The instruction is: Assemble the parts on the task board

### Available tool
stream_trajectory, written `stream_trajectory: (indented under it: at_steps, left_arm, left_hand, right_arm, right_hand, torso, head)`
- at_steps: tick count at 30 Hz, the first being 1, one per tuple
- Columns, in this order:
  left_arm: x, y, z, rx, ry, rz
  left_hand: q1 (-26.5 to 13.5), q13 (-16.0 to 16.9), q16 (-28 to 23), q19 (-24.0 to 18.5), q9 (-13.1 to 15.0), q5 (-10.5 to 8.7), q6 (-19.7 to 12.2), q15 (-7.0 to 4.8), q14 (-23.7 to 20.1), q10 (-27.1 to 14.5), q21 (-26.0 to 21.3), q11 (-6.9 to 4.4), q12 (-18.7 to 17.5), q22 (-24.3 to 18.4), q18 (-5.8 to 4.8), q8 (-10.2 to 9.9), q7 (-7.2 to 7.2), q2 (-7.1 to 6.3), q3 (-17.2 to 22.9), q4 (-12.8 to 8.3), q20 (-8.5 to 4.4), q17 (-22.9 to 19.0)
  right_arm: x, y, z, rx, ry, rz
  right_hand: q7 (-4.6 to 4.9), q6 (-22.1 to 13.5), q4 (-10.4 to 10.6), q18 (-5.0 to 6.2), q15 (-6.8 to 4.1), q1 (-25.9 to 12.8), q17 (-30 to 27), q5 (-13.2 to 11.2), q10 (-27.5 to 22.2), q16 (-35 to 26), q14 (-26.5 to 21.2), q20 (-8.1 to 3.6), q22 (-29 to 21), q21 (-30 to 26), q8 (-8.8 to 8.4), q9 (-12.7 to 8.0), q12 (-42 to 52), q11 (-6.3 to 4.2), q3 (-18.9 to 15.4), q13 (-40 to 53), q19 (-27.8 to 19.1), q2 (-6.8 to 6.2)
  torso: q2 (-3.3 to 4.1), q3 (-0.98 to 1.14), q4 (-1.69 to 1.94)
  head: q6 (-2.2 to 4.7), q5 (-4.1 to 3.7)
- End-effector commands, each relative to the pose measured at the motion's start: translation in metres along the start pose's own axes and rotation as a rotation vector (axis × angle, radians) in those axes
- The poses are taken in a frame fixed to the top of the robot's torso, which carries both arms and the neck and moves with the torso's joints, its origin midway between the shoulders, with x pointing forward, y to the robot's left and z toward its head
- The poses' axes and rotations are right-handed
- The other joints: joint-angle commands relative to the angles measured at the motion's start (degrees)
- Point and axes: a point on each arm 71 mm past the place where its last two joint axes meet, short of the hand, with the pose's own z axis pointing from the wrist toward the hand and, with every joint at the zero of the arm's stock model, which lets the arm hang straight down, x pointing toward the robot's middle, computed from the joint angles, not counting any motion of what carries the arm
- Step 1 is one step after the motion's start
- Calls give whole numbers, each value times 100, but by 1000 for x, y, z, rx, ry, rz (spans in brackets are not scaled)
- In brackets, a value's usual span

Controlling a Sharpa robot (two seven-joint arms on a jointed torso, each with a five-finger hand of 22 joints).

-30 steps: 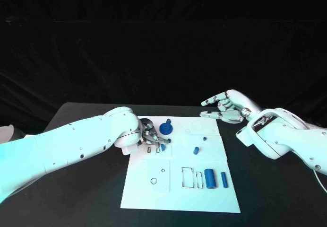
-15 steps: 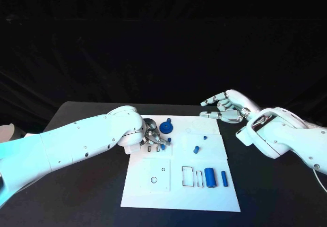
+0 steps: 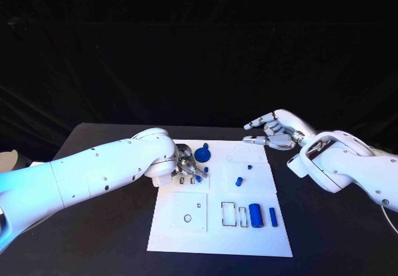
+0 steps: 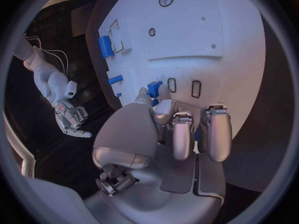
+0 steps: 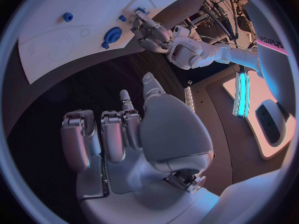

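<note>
Left hand (image 3: 187, 167) pinches a small blue part (image 4: 154, 89) beside the slots at the task board (image 3: 219, 236) far left. It is not yet lined up to be pushed straight down. Right hand (image 3: 278, 131) waits empty, fingers apart.

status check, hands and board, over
Left hand pinching small blue part over board. Right hand open, off the board. Nothing blocking.

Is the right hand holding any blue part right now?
No. The right hand hovers open beyond the task board's far edge, holding nothing.
</note>
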Motion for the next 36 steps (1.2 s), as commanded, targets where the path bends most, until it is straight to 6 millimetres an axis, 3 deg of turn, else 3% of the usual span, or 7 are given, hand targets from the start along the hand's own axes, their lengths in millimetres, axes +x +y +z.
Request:
stream_trajectory:
  at_steps: [1,3,6,9,12,18,36]
  left_arm:
    - [2,-1,0,1,6,14]
    - [2,-1,0,2,6,14]
    - [3,-1,-1,5,5,11]
    - [3,-1,-2,16,2,-14]
    - [3,0,-4,27,-3,-34]
    - [3,4,-9,39,-14,-57]
    - [3,12,-19,32,-105,-10]
  left_hand:
    - [586,-22,17,292,-19,455,-150,-55,603,-54,26,-73,-56,724,-99,-127,-25,95,516,-288,-68,1509]
    - [707,-48,17,288,-16,943,-191,-41,603,-88,21,-45,-104,719,-99,-178,14,-80,863,-347,-70,1509]
    - [570,-100,17,280,71,1469,-205,-17,603,-81,10,28,-175,711,-98,-199,76,-740,2010,-283,-6,1509]
    - [292,-126,17,279,210,1506,-186,28,603,-42,6,37,-194,714,-95,-125,82,-1134,3032,-283,6,1509]
    - [114,-133,17,276,300,1495,-191,23,603,-21,-1,25,-196,708,-94,-76,87,-1289,3488,-388,13,1509]
    - [-164,-120,17,283,412,1464,-192,27,603,15,3,18,-180,726,-95,-22,92,-1410,3897,-543,9,1509]
    - [-299,-42,17,321,476,1450,-168,17,603,89,52,-1,-105,817,-114,7,76,-1489,4064,-693,-3,1509]
  right_arm:
    - [2,0,0,-3,20,-6]
    - [2,0,0,-2,21,-6]
    - [3,0,0,-1,22,-6]
    - [3,-1,0,0,23,-6]
    - [2,-2,0,4,23,-7]
    - [1,-3,-1,8,24,-9]
    - [2,-4,0,9,33,-8]
  right_hand:
    - [-19,24,4,58,9,-34,877,41,330,-39,449,4,1106,-26,24,9,-13,-4,-19,1179,367,41]
    - [-19,24,4,58,9,-34,877,41,330,-39,449,4,1106,-26,24,9,-13,-4,-19,1179,367,41]
    - [-19,24,4,58,9,-34,877,41,330,-39,449,4,1106,-26,24,9,-13,-4,-19,1179,367,41]
    - [-20,26,2,58,9,-27,882,51,329,-37,451,3,1107,-25,24,10,-17,-5,-19,1177,367,47]
    - [-20,26,1,57,9,-25,885,54,330,-35,451,3,1110,-24,24,10,-13,-5,-20,1179,369,48]
    - [-20,26,1,57,9,-25,885,54,330,-35,451,3,1110,-24,24,10,-13,-5,-20,1179,369,48]
    - [-20,26,1,59,8,-22,875,62,325,-40,449,3,1103,-28,24,10,-25,-5,-24,1173,365,50]
  torso:
    - [2,0,2]
    - [3,0,2]
    - [2,-2,0]
    - [3,2,1]
    - [2,4,24]
    - [-1,1,27]
    - [10,3,12]
  head:
    - [-11,-1]
    - [-13,-5]
    - [-18,-9]
    - [-19,-2]
    - [-14,-2]
    - [-36,26]
    - [-18,78]
